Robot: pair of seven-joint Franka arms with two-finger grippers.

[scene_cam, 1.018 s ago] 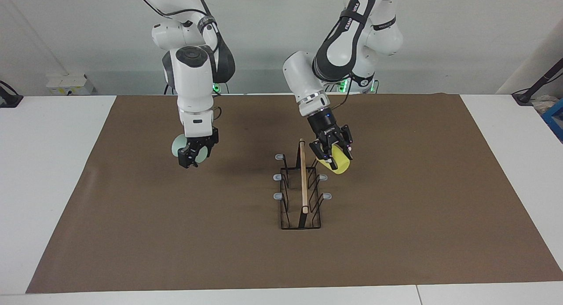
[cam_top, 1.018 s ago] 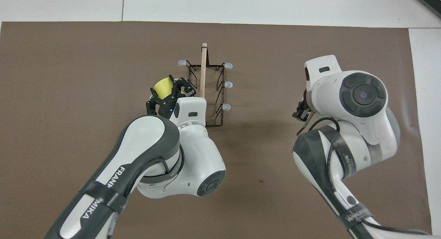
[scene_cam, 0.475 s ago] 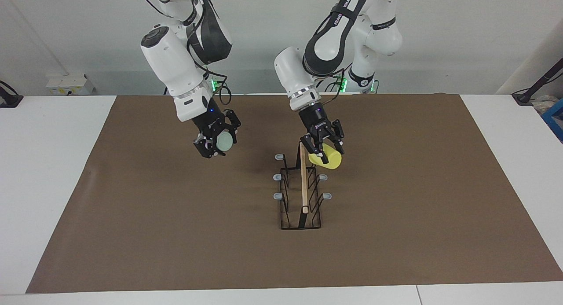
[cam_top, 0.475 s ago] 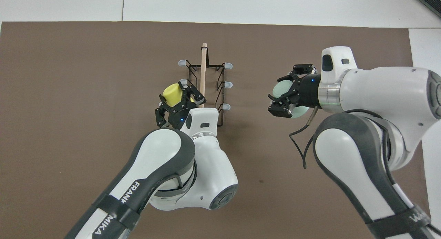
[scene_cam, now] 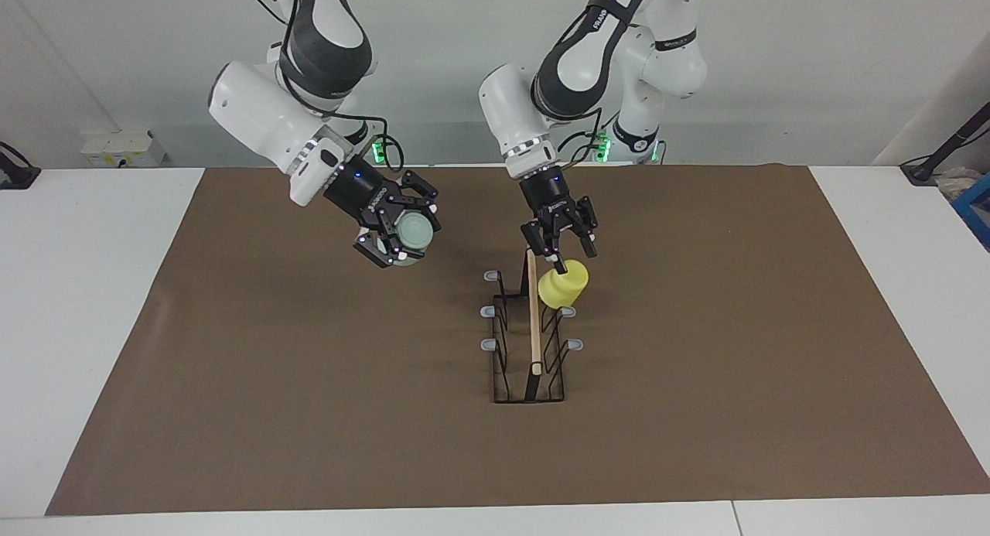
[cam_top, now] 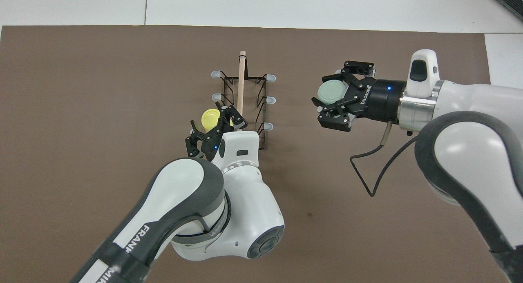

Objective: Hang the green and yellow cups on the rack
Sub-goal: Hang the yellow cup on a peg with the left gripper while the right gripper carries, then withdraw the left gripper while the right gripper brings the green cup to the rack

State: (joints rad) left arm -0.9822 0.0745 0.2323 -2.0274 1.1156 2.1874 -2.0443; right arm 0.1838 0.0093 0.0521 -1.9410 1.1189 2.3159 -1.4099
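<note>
The black wire rack (scene_cam: 533,319) with a wooden top bar stands mid-mat; it also shows in the overhead view (cam_top: 241,83). The yellow cup (scene_cam: 563,285) hangs tilted, base up, on the prong nearest the robots on the left arm's side, also seen from overhead (cam_top: 210,119). My left gripper (scene_cam: 571,257) is open just above the cup, apart from it (cam_top: 214,127). My right gripper (scene_cam: 410,236) is shut on the mint green cup (scene_cam: 415,230), held tilted, base up, in the air over the mat beside the rack, toward the right arm's end (cam_top: 331,91).
A brown mat (scene_cam: 696,381) covers most of the white table. The rack's other grey-capped prongs (scene_cam: 488,311) are bare. A white box (scene_cam: 124,148) sits at the table's edge near the right arm's base.
My left gripper brought the yellow cup onto the rack's prong, let it go and drew back. My right gripper swung the green cup up and toward the rack, turning it base up.
</note>
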